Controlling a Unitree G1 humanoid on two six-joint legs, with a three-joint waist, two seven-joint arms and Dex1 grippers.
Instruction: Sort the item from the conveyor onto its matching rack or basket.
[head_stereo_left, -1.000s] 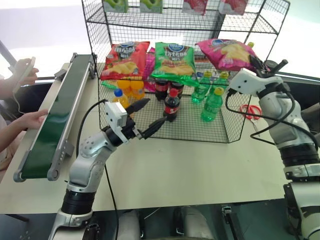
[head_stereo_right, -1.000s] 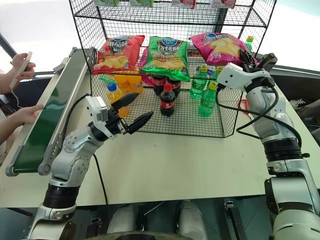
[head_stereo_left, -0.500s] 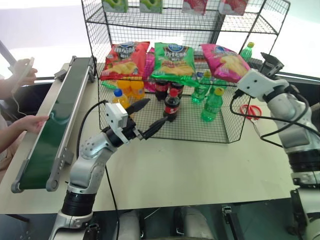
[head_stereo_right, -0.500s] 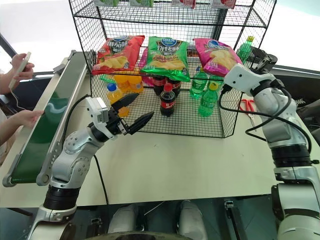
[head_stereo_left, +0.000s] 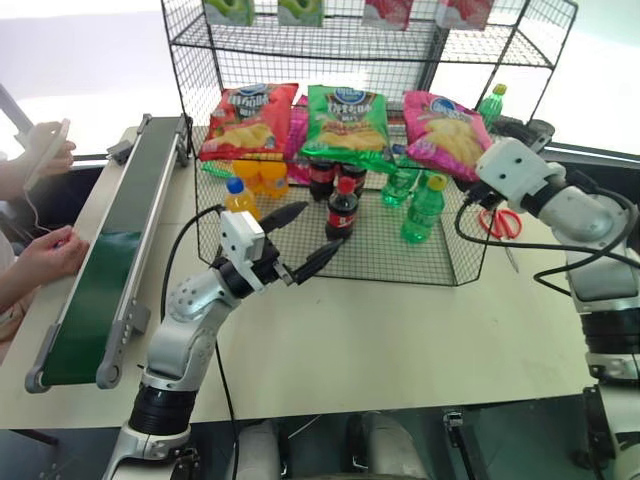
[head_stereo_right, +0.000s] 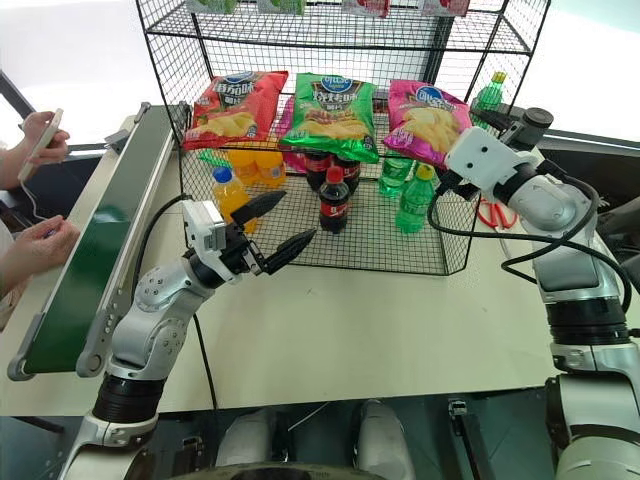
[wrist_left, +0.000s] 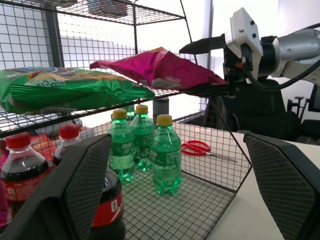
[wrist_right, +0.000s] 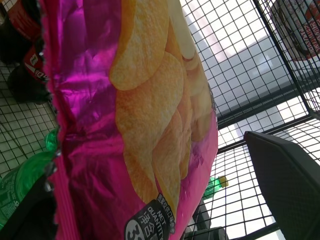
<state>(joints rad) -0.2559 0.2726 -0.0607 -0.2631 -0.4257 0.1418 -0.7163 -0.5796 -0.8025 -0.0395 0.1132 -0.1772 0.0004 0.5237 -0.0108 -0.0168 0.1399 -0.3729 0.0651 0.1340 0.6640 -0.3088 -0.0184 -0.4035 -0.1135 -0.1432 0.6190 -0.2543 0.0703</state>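
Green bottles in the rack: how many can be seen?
4, perhaps more hidden. Two with yellow caps stand on the bottom tier under the pink bag, a third beside them, one behind the bag.

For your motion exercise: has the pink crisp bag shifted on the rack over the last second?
Yes. The pink crisp bag swung from sideways to lengthwise on the rack, beside the green bag.

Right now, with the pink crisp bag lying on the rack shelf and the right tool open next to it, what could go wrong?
1. The pink crisp bag lies tilted at the right end of the rack shelf, so it may slide off onto the green bottles below.
2. The right tool sits open with a finger above and below the bag's end; pulling back could snag it and drag it off.
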